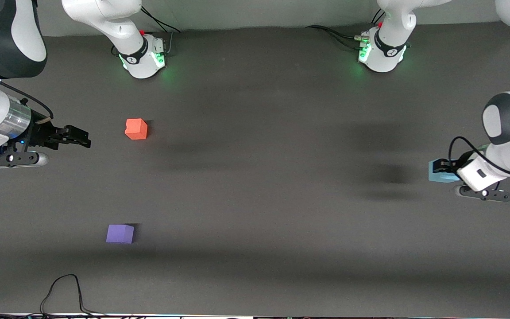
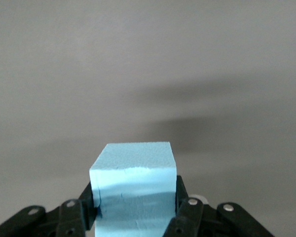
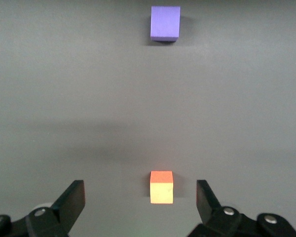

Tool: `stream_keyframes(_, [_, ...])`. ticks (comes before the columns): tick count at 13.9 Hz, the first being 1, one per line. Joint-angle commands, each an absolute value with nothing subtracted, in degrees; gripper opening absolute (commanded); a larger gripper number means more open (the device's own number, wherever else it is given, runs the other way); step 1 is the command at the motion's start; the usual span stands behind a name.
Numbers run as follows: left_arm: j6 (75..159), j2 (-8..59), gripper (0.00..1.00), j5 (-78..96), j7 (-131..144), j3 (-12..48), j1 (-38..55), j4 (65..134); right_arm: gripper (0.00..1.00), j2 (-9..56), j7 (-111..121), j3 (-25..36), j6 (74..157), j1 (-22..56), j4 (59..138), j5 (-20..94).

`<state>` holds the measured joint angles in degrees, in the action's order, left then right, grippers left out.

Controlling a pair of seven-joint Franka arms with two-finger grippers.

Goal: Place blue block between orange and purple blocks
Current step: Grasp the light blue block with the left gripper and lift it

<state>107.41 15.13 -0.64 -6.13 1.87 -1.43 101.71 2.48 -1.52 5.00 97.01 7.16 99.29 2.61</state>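
My left gripper [image 1: 441, 168] is shut on the light blue block [image 1: 440, 177] and holds it above the table at the left arm's end. In the left wrist view the blue block [image 2: 133, 187] sits between the fingers [image 2: 186, 207]. The orange block [image 1: 136, 129] and the purple block [image 1: 120, 233] sit on the table toward the right arm's end, the purple one nearer the front camera. My right gripper [image 1: 78, 136] is open and empty beside the orange block. The right wrist view shows the orange block [image 3: 161, 186] and, farther off, the purple block [image 3: 165, 23].
The two arm bases [image 1: 145, 55] [image 1: 381, 51] stand at the table's edge farthest from the front camera. A black cable [image 1: 64, 292] loops at the nearest edge. The dark table [image 1: 259, 186] is bare between the orange and purple blocks.
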Motion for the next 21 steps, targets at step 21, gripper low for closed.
stream_keyframes(21, [129.64,51.50,0.64,-9.84,60.64,2.46,51.33,72.77,1.00,9.23,-2.20,6.68,96.15,8.61,89.39,4.92])
